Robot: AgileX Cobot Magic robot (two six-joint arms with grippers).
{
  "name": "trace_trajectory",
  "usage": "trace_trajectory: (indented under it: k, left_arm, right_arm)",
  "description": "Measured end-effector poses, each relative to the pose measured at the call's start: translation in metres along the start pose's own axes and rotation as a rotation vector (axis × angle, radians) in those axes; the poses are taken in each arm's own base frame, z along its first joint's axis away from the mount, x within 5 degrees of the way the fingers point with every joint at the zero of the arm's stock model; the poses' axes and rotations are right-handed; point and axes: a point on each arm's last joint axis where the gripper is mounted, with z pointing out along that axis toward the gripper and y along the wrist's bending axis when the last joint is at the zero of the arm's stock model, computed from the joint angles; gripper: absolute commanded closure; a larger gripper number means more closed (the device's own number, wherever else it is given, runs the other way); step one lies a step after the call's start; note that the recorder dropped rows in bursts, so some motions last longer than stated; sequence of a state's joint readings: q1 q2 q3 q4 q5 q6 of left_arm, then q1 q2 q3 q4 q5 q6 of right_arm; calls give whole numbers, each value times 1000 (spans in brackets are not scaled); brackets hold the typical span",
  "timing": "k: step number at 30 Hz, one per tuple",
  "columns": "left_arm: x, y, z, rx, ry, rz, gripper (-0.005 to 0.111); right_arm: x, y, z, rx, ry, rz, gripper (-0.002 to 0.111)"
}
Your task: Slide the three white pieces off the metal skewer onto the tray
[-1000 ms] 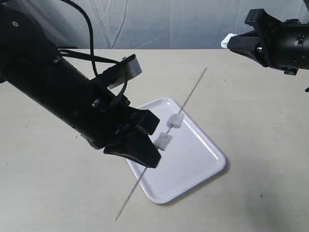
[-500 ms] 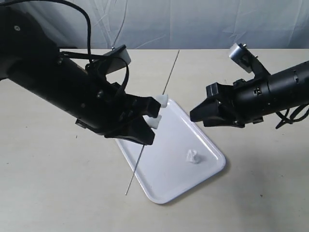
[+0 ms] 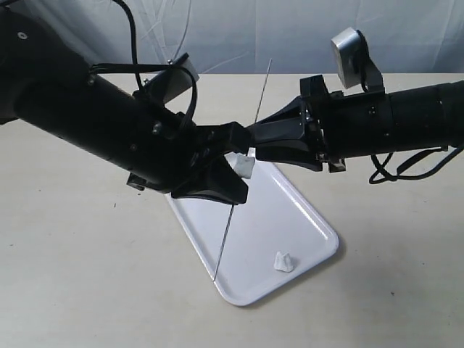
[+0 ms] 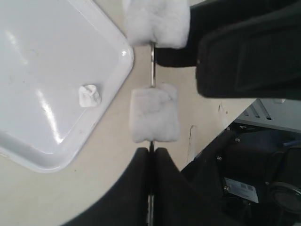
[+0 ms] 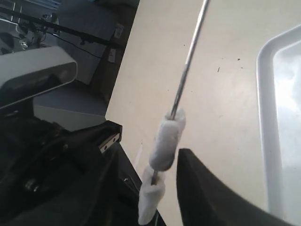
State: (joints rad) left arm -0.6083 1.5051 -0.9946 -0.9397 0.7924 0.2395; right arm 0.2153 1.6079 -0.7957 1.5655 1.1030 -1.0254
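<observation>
My left gripper [image 3: 237, 185] [image 4: 151, 157] is shut on the metal skewer [image 3: 222, 243] [image 4: 152, 70] [image 5: 188, 61], holding it steeply tilted above the tray [image 3: 304, 210] [image 4: 47, 70] [image 5: 278, 117]. Two white pieces remain threaded on the rod just beyond the left jaws: one [image 4: 154, 114] [image 5: 150, 200] [image 3: 243, 167] next to them, the other [image 4: 156, 21] [image 5: 168, 141] farther along. My right gripper [image 3: 252, 145] [image 5: 150, 186] is open, its fingers [image 5: 207, 188] [image 4: 244, 56] on either side of these pieces. The third white piece [image 3: 283, 261] [image 4: 89, 95] lies loose on the tray.
The tray sits on a beige tabletop [image 3: 87, 275], with a grey cloth backdrop [image 3: 290, 29] behind. Both black arms crowd the space over the tray's far end. The skewer's lower tip hangs near the tray's near left rim [image 3: 216, 284].
My right gripper has come in from the right and now straddles the pieces on the skewer. The skewer stands steeper. One piece dropped onto the tray within the last second.
</observation>
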Motion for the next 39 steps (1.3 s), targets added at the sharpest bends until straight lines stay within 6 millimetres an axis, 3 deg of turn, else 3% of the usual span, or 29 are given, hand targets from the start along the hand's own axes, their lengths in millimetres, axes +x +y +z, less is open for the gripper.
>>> trace_trajectory:
  k: [2, 4, 12, 22, 25, 28, 31, 33, 36, 39]
  left_arm:
    - [0, 0, 0, 0, 0, 0, 106]
    - [0, 0, 0, 0, 0, 0, 106]
    - [5, 0, 0, 2, 60, 9, 106]
    - [28, -9, -10, 67, 287, 6, 106]
    - [30, -12, -15, 71, 278, 18, 106]
    - [26, -10, -19, 15, 209, 52, 106]
    - [16, -4, -19, -71, 88, 70, 106]
    - [12, -2, -19, -92, 47, 69, 106]
    - [9, 2, -13, -95, 44, 53, 106]
    - [6, 6, -6, -98, 44, 34, 106]
  right_arm:
    - [0, 1, 2, -1, -7, 3, 102]
    - [-1, 1, 2, 5, -8, -7, 109]
    - [-13, -2, 1, 84, -71, -55, 108]
    - [-70, 2, -14, 371, -358, -177, 108]
    - [-73, 2, -16, 413, -360, -210, 108]
    - [-63, 3, -11, 382, -227, -227, 108]
    - [-44, 3, -7, 359, -22, -224, 103]
    - [-34, 0, -7, 377, 97, -219, 89]
    - [-26, -1, -8, 389, 180, -185, 68]
    - [-23, 2, -7, 354, 202, -144, 62]
